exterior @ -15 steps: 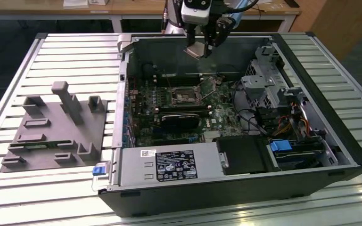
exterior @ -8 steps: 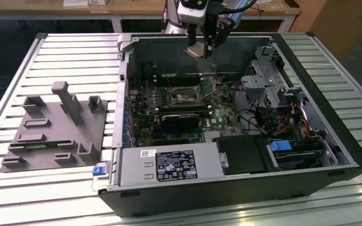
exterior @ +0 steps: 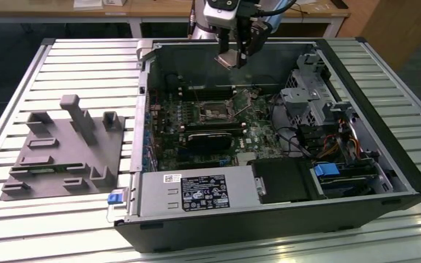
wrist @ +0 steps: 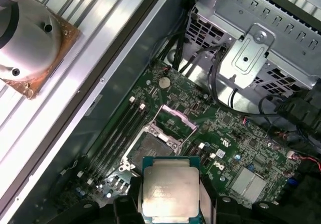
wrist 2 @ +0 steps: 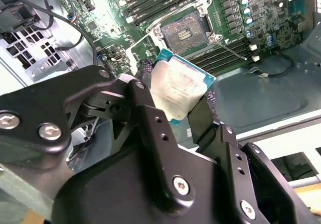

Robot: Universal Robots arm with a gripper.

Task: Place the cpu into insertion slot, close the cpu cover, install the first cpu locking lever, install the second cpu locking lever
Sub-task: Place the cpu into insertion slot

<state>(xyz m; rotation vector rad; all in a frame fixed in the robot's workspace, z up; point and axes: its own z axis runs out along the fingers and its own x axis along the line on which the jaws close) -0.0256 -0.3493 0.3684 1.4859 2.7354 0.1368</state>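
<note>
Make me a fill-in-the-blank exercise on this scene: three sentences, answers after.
1. The gripper is ____ on the cpu, above the board.
2. The slot lies ____, with no chip in it.
3. The cover is swung ____, off the slot.
Missing words: shut; empty; open.
</note>
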